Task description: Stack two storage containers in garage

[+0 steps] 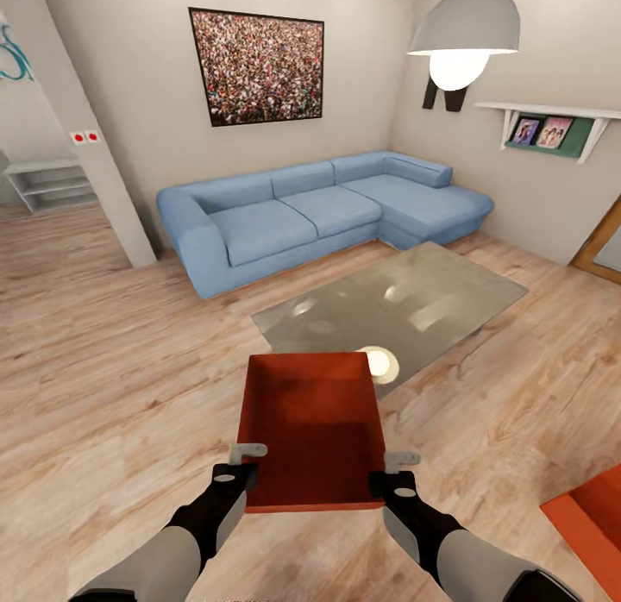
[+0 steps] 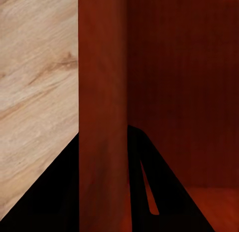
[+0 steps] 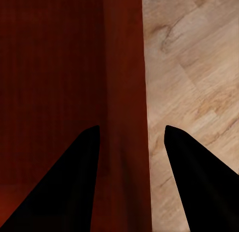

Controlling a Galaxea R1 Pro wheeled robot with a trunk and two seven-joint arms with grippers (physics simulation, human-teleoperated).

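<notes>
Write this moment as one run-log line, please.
room: living room | left gripper: on container wall | right gripper: same | second container: floor

Head view high, facing sofa [image 1: 319,210], wrist views close, apparently downward, sharing container [image 1: 312,429] walls

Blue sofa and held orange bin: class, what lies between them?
In the head view, a glass table stands on the wood-plank floor between the blue sofa and the orange bin.
</notes>
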